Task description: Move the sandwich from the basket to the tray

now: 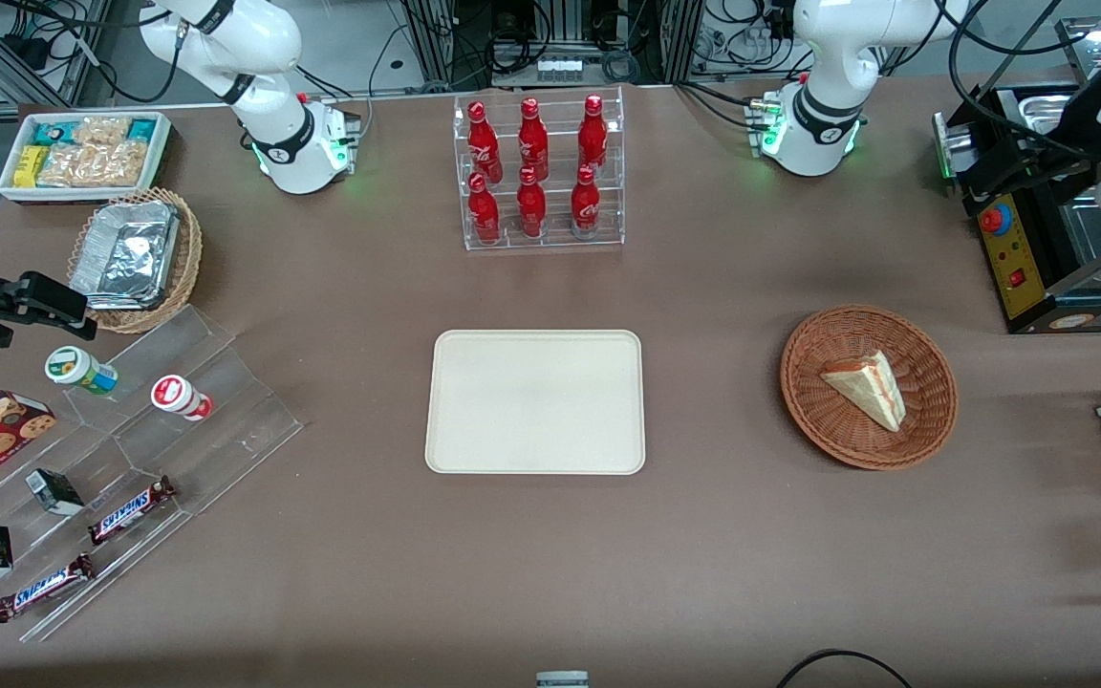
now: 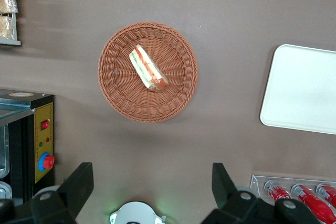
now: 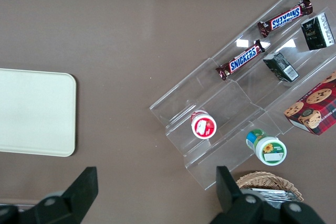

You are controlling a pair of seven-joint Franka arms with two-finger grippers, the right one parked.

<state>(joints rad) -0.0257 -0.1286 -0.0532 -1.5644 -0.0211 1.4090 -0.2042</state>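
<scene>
Sandwich (image 1: 864,386) rests on its edge in the middle of the basket (image 1: 923,420), its red and green filling edge showing clearly from the wrist camera, where it reads as a stripe along one long face (image 2: 147,68). Resting like that leaves the broad bread faces to the sides, so a grasp would probably have to close across the wedge's narrow width instead of over its top.

Taking the basket as the reference, the tray (image 1: 535,401) sits well apart from it toward the parked arm's end of the surface (image 1: 703,554), bare and flat, about as near the front camera as the basket is. The rack of red bottles (image 1: 539,172) stands farther from the front camera than the basket, off toward the tray's side.

The pincer (image 2: 152,192) hangs high above the surface, off to the side of the basket (image 2: 113,85) and not over it, its two fingers (image 2: 79,182) spread wide with nothing between them. It appears well clear of the rim, though height is hard to judge from this view. The pick has not begun; the next move calls for centring over the wedge and descending.
</scene>
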